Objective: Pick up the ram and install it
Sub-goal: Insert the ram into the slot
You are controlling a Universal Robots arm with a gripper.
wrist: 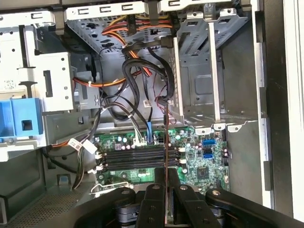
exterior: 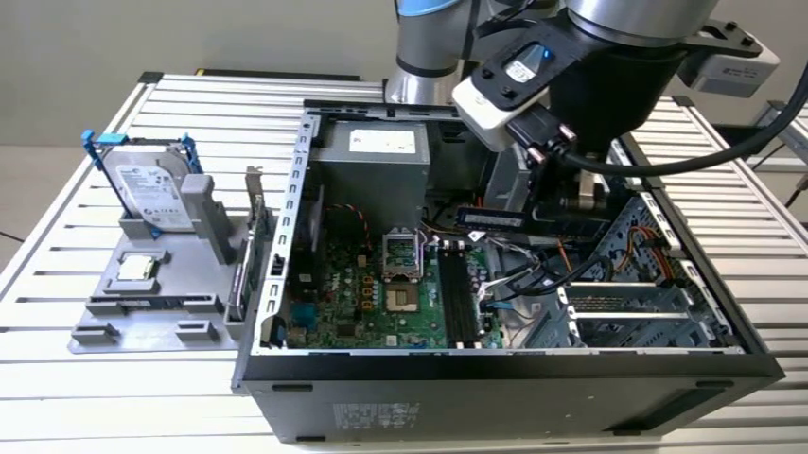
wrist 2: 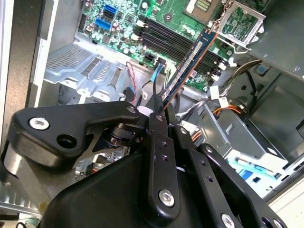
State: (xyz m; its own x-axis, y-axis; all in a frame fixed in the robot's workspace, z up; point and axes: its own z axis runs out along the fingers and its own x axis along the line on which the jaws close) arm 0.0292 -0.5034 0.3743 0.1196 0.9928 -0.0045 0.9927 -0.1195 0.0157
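The claw is built of matte black metal links with rounded ends, pinned with bright silver screws, and narrows to slim tips. Those tips are pinched tight near the middle of the ram, which juts straight out on both sides of them.

The ram is a long, narrow, flat stick with a blue face and a coppery strip along one long edge. In the first wrist view it appears edge-on, a thin brownish line. In the exterior view it hangs level in the air inside the open case. There it sits above the board and crosswise to the slots, not seated in any of them.

The slots are straight black plastic channels lying side by side, with pale clips at their ends. The board is glossy green, studded with small round capacitors and a square metal socket.

Black and orange cables loop loosely beside the board, next to a perforated grey sheet-metal cage. The case is a black box lying on its side with bare steel walls inside.

It rests on a ribbed aluminium table. Towards the exterior view's left, well apart from the ram, a grey plastic tray holds an upright silver drive with blue rails. A small square silver chip lies flat on the tray.
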